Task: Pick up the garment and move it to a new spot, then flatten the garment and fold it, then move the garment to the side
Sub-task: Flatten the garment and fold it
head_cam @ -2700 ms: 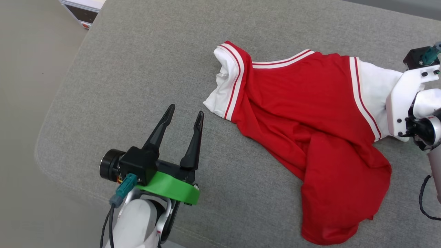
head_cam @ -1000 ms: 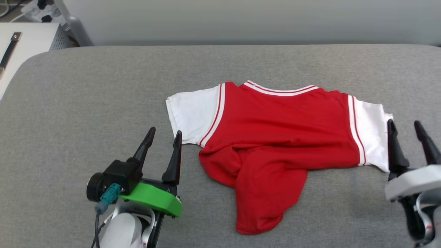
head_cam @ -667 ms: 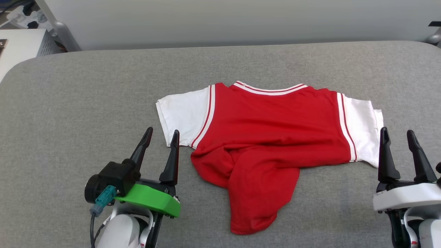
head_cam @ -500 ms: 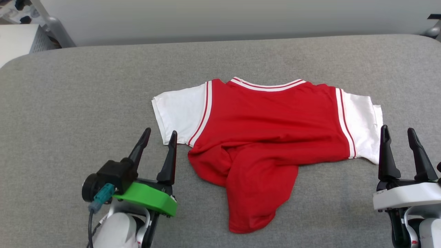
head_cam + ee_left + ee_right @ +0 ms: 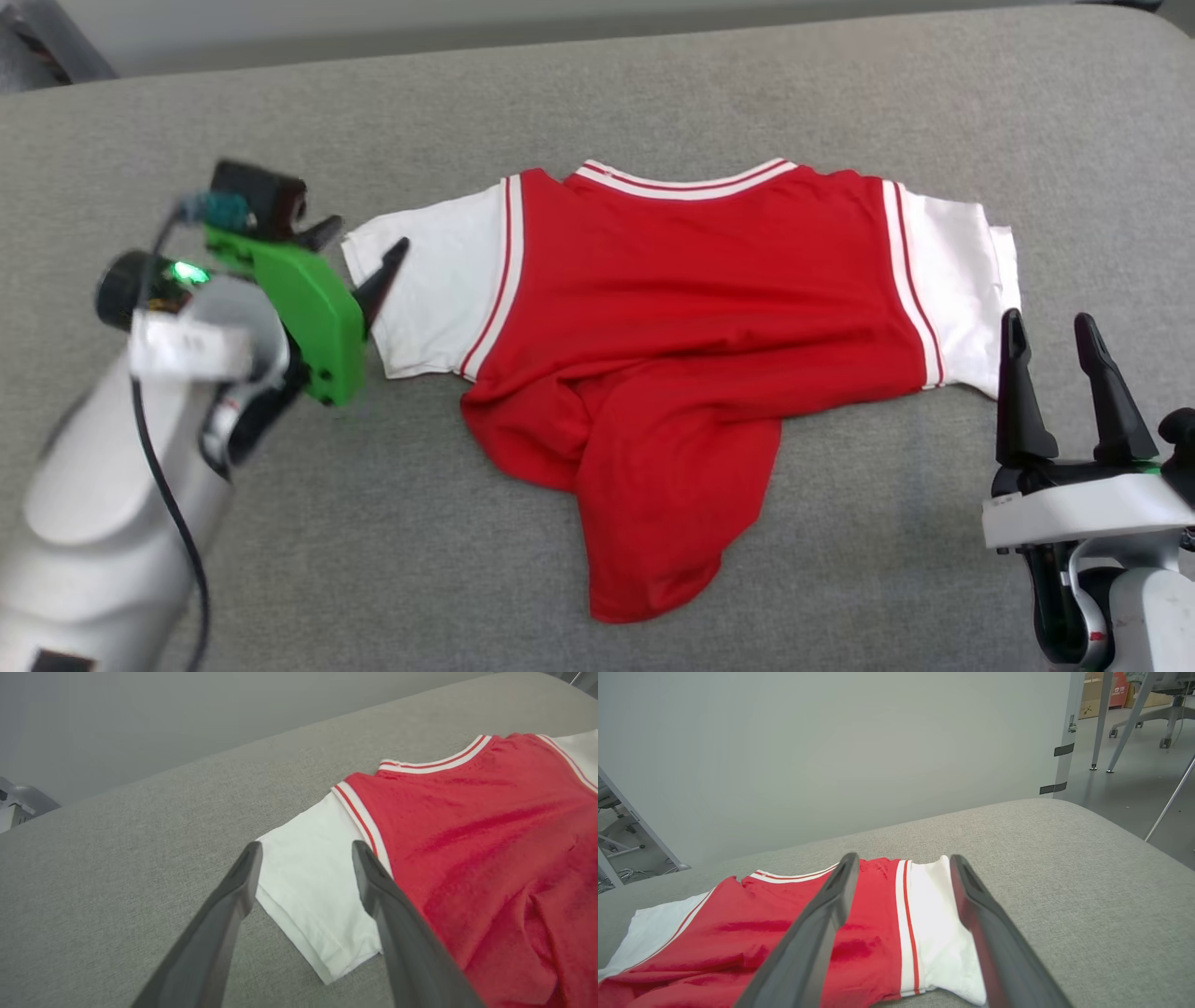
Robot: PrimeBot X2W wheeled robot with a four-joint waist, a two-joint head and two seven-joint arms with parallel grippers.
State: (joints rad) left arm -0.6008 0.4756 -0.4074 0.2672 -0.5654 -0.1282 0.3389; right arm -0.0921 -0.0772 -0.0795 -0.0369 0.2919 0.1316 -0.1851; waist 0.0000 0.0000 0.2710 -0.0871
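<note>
The garment (image 5: 691, 308), a red T-shirt with white sleeves and striped trim, lies on the grey cushion (image 5: 187, 523), collar far from me; its lower body is bunched into a fold (image 5: 663, 504) toward me. No chest lettering shows. My left gripper (image 5: 364, 245) is open over the outer edge of the shirt's left white sleeve (image 5: 429, 280), which lies between the fingers in the left wrist view (image 5: 308, 891). My right gripper (image 5: 1044, 331) is open and empty, just near of the right white sleeve (image 5: 952, 280), which the right wrist view (image 5: 941, 924) looks onto.
The grey cushion's rounded right end (image 5: 1134, 858) drops to the floor, where chair and table legs (image 5: 1125, 723) stand. A pale wall (image 5: 831, 742) runs behind the cushion.
My left arm has swung across and turned right, bringing its open fingers from near the sleeve's lower corner to the sleeve's outer edge. The head camera tilted up, then slightly down. The right gripper has risen, shifted and opened.
</note>
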